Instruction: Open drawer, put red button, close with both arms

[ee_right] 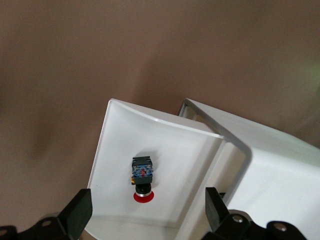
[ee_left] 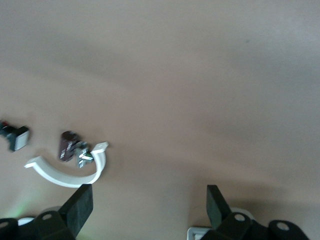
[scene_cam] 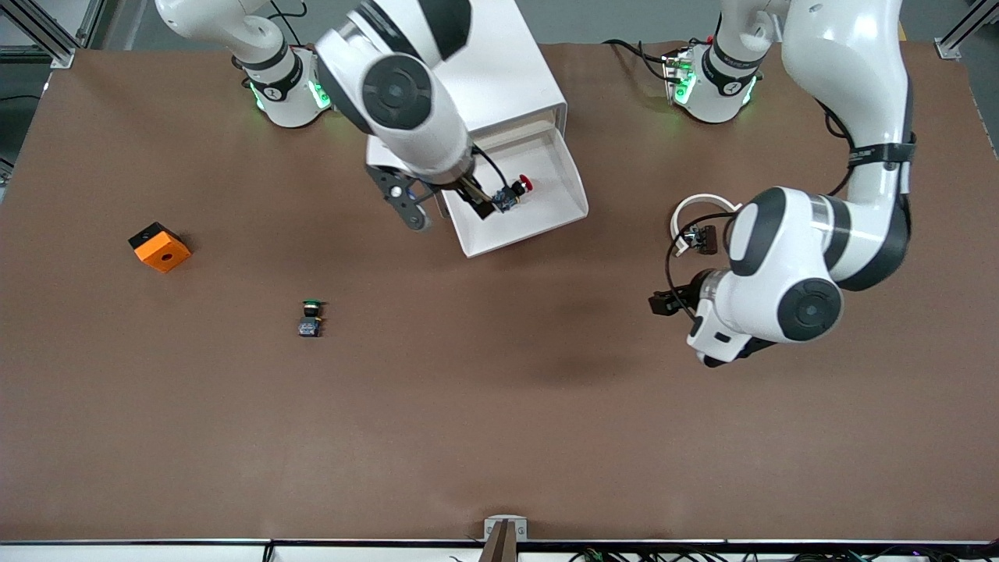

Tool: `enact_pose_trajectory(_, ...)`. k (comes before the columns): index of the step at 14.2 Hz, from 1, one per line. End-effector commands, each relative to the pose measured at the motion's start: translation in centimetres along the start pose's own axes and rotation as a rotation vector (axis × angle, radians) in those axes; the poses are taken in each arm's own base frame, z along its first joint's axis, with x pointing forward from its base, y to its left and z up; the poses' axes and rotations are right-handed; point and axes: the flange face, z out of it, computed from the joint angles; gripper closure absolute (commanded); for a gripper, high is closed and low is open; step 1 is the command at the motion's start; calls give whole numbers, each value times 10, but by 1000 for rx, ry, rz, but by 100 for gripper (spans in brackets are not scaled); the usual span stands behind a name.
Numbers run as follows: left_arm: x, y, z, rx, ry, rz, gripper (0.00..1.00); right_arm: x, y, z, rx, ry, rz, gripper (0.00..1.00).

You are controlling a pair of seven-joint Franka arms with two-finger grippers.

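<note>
Over the open drawer (scene_cam: 546,199), the right gripper (ee_right: 145,212) hangs with fingers spread and empty, the red button (ee_right: 141,181) lying loose on the drawer floor just below it. Well apart toward its own end of the table, the left gripper (ee_left: 147,210) moves, open, beside a white clip (ee_left: 67,172). Small, light and rigid, the button would best be pinched across its dark block body, since the round cap looks slippery.

A brown mat (scene_cam: 499,437) covers the whole table, evenly lit, with soft shadows across its middle. Grey floor and aluminium frame posts (scene_cam: 47,31) show at the corners, and cables (scene_cam: 624,556) trail along the near edge.
</note>
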Motion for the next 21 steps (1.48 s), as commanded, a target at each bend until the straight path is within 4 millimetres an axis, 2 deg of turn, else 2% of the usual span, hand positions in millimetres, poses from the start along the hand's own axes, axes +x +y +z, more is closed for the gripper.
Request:
enact_pose_trajectory(1, -46, 3, 26, -17, 77, 49, 0, 17, 38, -32, -8, -35, -64, 0)
enact_pose_trajectory(4, -71, 34, 47, -14, 106, 78, 0, 50, 94, -55, 37, -40, -218, 0)
enact_pose_trajectory(7, -95, 72, 69, -13, 134, 89, 0, 96, 147, -63, 69, -17, -365, 0)
enact_pose_trajectory(8, -99, 79, 77, -6, 134, 91, 0, 109, 162, -67, 66, 25, -418, 0)
enact_pose_trajectory(10, -109, 90, 88, 3, 134, 111, 0, 139, 180, -78, 57, 86, -513, 0)
enact_pose_trajectory(12, -113, 99, 100, 10, 124, 121, 0, 190, 199, -91, 76, 94, -606, 0)
enact_pose_trajectory(15, -137, 125, 128, 39, 118, 177, 0, 263, 231, -107, 99, 149, -741, 0)
enact_pose_trajectory(17, -141, 134, 130, 15, 118, 181, 0, 285, 239, -117, 60, 243, -808, 0)
enact_pose_trajectory(21, -173, 156, 151, 21, 93, 233, 0, 308, 258, -136, 58, 282, -868, 0)
